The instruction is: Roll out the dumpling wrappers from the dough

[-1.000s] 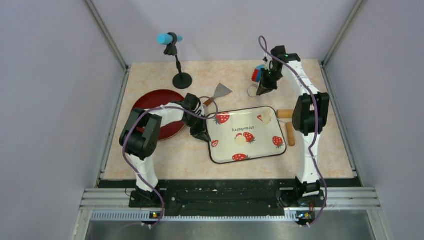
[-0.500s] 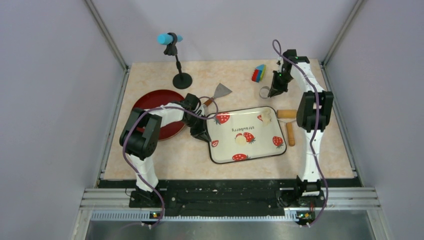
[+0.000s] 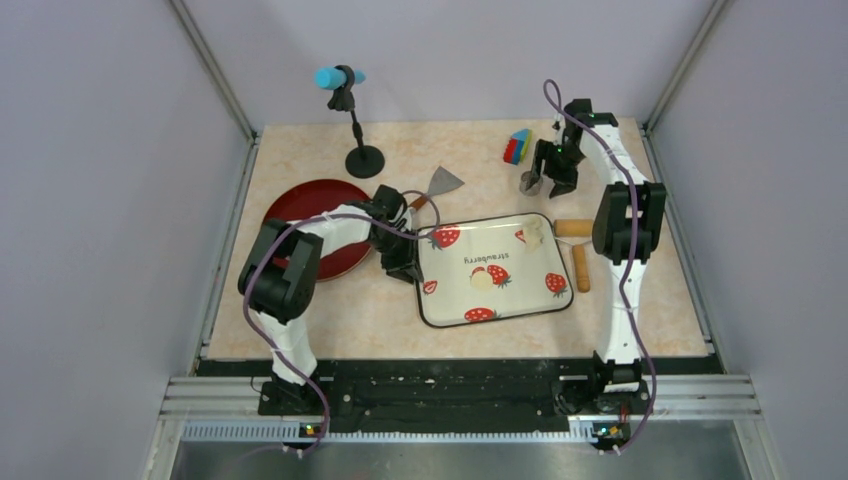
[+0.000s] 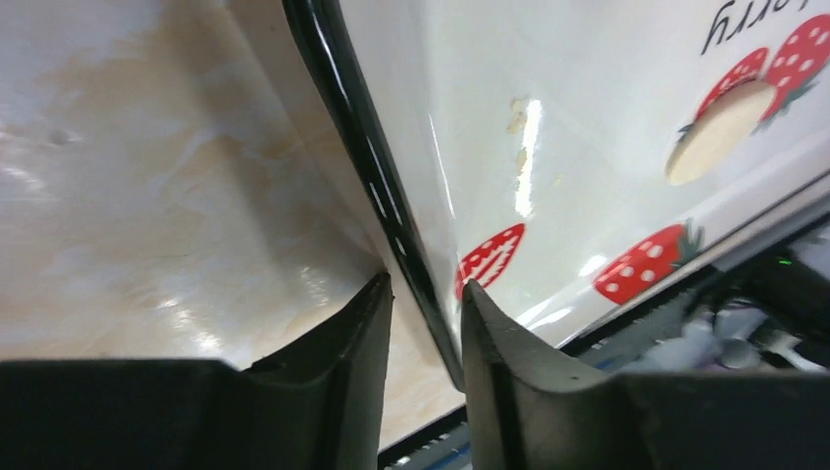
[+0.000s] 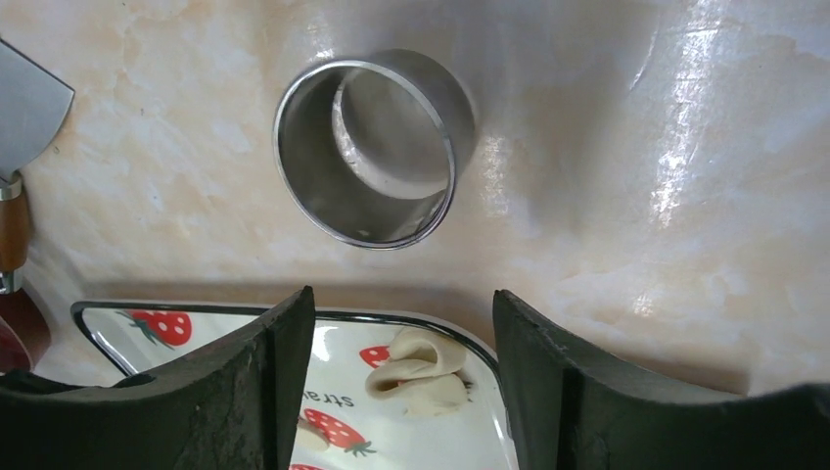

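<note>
Along the tray's left rim, the left pincer [image 4: 423,289] has its two fingers drawn close on either side of the black edge. It appears to be opening to let go of the tray [image 3: 525,295]. Just beyond the tray's far right corner, the right pincer [image 5: 401,313] hangs with its fingers wide apart and nothing between them. It is above the metal ring [image 5: 367,147], which stands on the counter close to the tray's far edge. The spread looks roughly matched to the ring, and the pincer has just set down and let go of the cutter. The dough [image 5: 421,372] lies as a folded, unflattened lump inside the tray at that same far right corner. One round wrapper [image 3: 482,278] lies flat near the tray's middle. The rolling pin [image 3: 581,270] rests on the counter just outside the tray's right edge, touched by neither arm. The lump would probably need rolling into a sheet before any cutting.
</note>
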Robot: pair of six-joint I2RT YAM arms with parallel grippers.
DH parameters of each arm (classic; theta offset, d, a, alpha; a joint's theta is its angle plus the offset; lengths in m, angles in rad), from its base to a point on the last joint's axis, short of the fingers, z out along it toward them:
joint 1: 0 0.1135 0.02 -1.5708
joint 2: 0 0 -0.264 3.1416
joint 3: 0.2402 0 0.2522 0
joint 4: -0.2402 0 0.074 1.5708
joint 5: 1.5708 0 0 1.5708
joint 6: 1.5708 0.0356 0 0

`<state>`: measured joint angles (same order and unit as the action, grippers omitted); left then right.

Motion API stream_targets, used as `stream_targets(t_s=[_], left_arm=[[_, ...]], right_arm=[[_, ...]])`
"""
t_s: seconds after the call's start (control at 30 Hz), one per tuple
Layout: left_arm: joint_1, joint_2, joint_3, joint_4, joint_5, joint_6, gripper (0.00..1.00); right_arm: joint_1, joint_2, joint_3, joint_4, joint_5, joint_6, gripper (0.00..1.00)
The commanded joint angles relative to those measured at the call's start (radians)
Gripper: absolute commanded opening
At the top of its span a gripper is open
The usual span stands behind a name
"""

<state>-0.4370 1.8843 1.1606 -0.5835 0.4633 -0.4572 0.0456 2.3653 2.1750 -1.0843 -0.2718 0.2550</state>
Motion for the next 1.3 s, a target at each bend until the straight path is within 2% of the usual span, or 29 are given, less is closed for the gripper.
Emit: stream_targets(t_s=[0.0,0.13,0.27,0.43,0.53,0.93,1.1,1.27], left_arm=[[-0.004,-0.100,0.023,-0.006,-0.143,0.045,0.42],[0.014,-0.160,0.045,0.038,-0.140,0.003,0.53],[0.055,-0.201,0.054,0.131,-0.077,-0.050,0.60],[0.130,-0.174,0.066,0.264,0.028,-0.133,0.61],[0.168,-0.113,0.125,0.279,0.059,-0.149,0.62],[0.184,0.261,0.653,-0.100,-0.112,0.100,0.68],[0.166,0.358,0.766,-0.166,-0.172,0.153,0.68],[0.141,0.419,0.818,-0.193,-0.229,0.185,0.68]], right_arm=[[0.003,-0.030,0.027,0.014,0.009,-0.013,0.69],[0.002,-0.058,0.018,0.023,0.016,-0.017,0.80],[0.002,-0.084,-0.001,0.033,0.010,-0.020,0.85],[0.002,-0.125,-0.051,0.037,-0.003,-0.020,0.90],[0.003,-0.155,-0.079,0.036,-0.008,-0.023,0.91],[0.002,-0.225,-0.195,0.037,-0.047,-0.031,0.95],[0.003,-0.217,-0.205,0.035,-0.059,-0.035,0.96],[0.003,-0.209,-0.209,0.035,-0.071,-0.035,0.96]])
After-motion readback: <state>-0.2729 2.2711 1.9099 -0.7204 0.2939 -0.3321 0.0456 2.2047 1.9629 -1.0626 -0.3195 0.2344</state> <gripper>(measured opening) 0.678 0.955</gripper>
